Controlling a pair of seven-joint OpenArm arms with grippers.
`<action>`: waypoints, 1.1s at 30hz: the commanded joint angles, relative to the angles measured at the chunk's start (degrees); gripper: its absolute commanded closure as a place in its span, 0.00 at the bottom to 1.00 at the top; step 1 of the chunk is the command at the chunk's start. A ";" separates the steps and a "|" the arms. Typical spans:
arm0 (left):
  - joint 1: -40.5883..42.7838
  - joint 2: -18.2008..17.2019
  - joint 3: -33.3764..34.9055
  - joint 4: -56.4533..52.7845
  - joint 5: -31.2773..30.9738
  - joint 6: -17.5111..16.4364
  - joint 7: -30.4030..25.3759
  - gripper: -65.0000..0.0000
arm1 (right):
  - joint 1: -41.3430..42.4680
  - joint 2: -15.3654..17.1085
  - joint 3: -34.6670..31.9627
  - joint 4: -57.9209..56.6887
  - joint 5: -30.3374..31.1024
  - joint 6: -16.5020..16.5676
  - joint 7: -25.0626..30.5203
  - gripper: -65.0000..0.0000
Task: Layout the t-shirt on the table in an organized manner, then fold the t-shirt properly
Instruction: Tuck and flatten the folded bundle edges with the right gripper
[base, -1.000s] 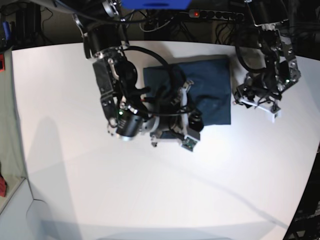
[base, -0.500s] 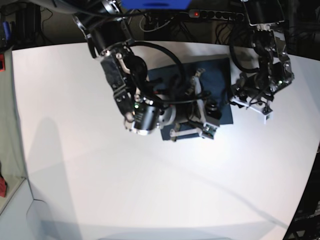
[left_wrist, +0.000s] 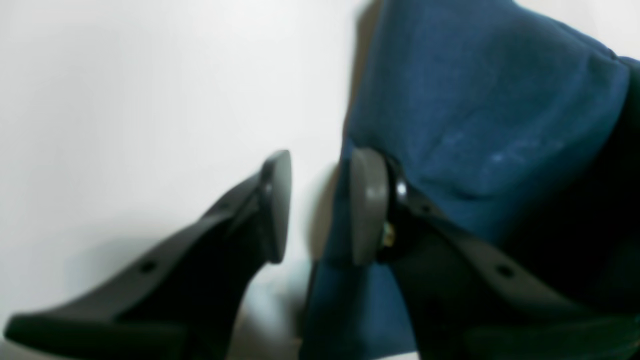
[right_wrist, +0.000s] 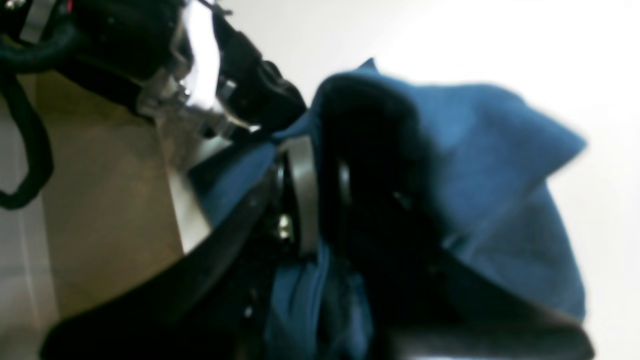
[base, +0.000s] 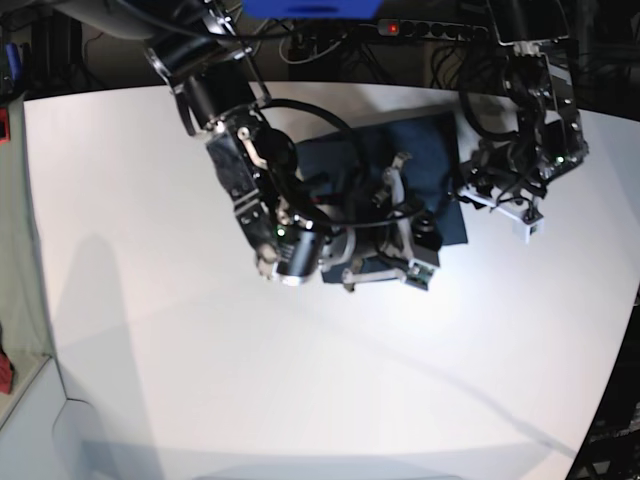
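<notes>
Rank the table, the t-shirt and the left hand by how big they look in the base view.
1. table, by far the largest.
2. t-shirt, though the right arm covers part of it.
3. left hand, smallest; it sits above the table, nearer the camera, so this is only apparent size.

arms (base: 245, 170): black, looped cables | pincer pads (left_wrist: 369, 205): grey

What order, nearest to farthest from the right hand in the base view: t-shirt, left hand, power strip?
1. t-shirt, gripped in the right hand.
2. left hand, open at the shirt's edge.
3. power strip, far back at the top.
</notes>
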 joint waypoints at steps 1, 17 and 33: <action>-0.27 -0.41 0.12 0.42 0.20 0.16 0.54 0.69 | 1.23 -0.71 -0.06 1.06 1.14 -0.23 1.51 0.90; -0.27 -0.50 -0.23 0.42 0.03 -0.02 0.28 0.69 | 0.88 2.62 5.66 9.85 10.28 -0.23 -0.07 0.41; -0.88 -0.41 -0.23 0.33 0.20 -0.02 0.10 0.69 | -2.37 5.97 12.43 -5.27 10.28 -0.23 6.00 0.42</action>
